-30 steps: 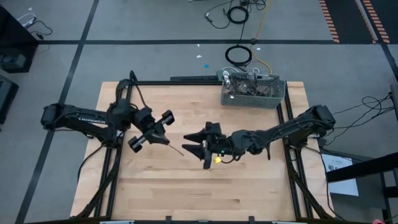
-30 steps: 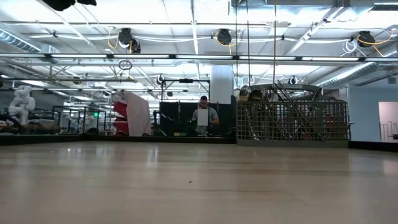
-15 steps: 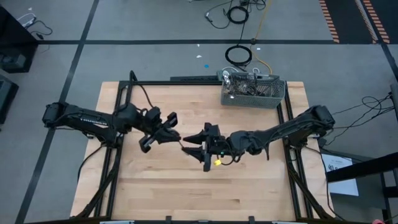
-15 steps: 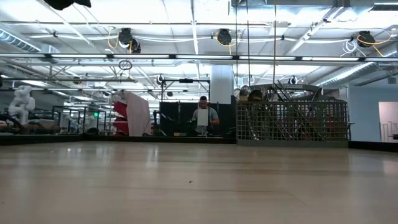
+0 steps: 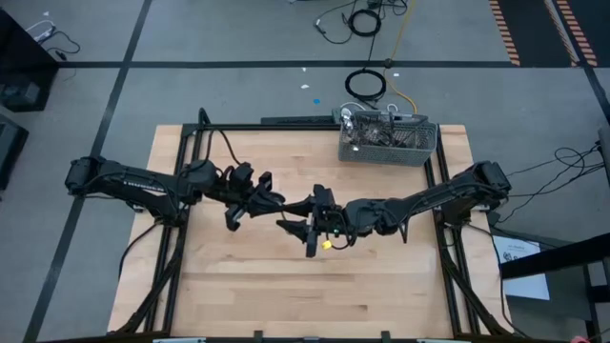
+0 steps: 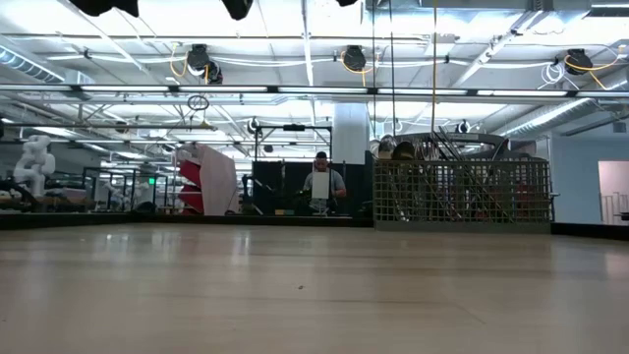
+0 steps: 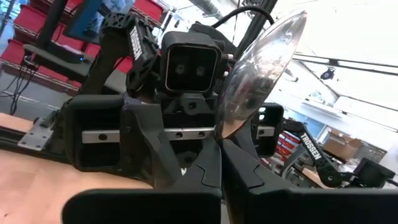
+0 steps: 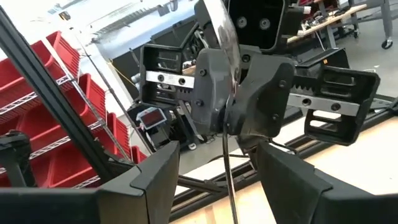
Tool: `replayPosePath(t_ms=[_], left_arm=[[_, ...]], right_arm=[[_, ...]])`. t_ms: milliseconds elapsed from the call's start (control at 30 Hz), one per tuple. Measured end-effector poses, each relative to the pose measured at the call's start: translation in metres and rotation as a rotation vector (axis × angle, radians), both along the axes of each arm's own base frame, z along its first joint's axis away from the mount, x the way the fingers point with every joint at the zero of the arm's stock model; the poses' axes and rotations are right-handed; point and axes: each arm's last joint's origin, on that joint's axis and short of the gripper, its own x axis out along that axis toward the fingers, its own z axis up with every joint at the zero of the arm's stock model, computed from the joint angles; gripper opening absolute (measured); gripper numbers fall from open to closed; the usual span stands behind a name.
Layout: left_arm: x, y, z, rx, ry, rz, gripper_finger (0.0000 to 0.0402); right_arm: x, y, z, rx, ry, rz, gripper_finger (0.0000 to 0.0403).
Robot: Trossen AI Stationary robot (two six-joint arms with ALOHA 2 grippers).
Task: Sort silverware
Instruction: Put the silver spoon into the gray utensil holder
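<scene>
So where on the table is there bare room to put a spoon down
The near half of the table, below both arms, is bare wood, as is the far left corner. It is crowded mid-table, where the left tool holds a spoon up to the open right tool, and at the basket.

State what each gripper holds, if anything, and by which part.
The left gripper holds a spoon by its handle; the right gripper is open, holding nothing.
</scene>
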Motion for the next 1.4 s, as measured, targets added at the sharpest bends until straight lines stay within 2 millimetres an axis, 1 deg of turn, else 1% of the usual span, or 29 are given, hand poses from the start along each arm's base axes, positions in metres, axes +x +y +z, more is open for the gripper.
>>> replayPosePath(t_ms=[133, 267, 400, 467, 533, 600, 733, 900, 1033, 1167, 1267, 1400], left_arm=[[0.001, 0.001, -0.003, -0.002, 0.036, 0.017, 0.0000], [0.001, 0.005, -0.005, -0.004, 0.051, 0.039, 0.0000], [0.002, 0.007, -0.005, -0.028, 0.060, 0.050, 0.0000], [0.002, 0.007, -0.005, -0.029, 0.058, 0.048, 0.0000], [0.002, 0.007, -0.004, -0.029, 0.053, 0.046, 0.0001], [0.002, 0.007, -0.004, -0.033, 0.058, 0.046, 0.0009], [0.002, 0.007, -0.006, -0.042, 0.085, 0.043, 0.0037], [0.002, 0.007, -0.010, -0.023, 0.122, 0.048, 0.0088], [0.003, 0.008, -0.011, -0.024, 0.125, 0.056, 0.0127], [0.002, 0.015, -0.010, -0.028, 0.129, 0.076, 0.0158], [0.001, 0.021, -0.011, -0.026, 0.143, 0.087, 0.0177], [0.000, 0.034, -0.011, -0.023, 0.136, 0.103, 0.0194]], right_arm=[[0.001, -0.004, -0.001, 0.005, 0.004, -0.005, 0.0197], [0.002, -0.007, -0.001, 0.022, 0.010, 0.002, 0.0167], [0.003, -0.010, -0.005, 0.046, 0.043, 0.009, 0.0113], [0.004, -0.011, -0.006, 0.037, 0.044, 0.016, 0.0075], [0.004, -0.013, -0.005, 0.033, 0.039, 0.024, 0.0029], [0.004, -0.013, -0.005, 0.008, 0.041, 0.021, 0.0010], [0.004, -0.013, -0.005, 0.004, 0.043, 0.022, 0.0003], [0.004, -0.013, -0.006, -0.021, 0.049, 0.021, 0.0002], [0.001, -0.016, -0.001, -0.037, 0.055, 0.019, 0.0001], [-0.010, -0.019, 0.011, -0.092, 0.077, 0.003, 0.0001], [-0.022, -0.023, 0.023, -0.123, 0.089, -0.042, 0.0001], [-0.038, -0.033, 0.038, -0.160, 0.114, -0.080, 0.0001]])
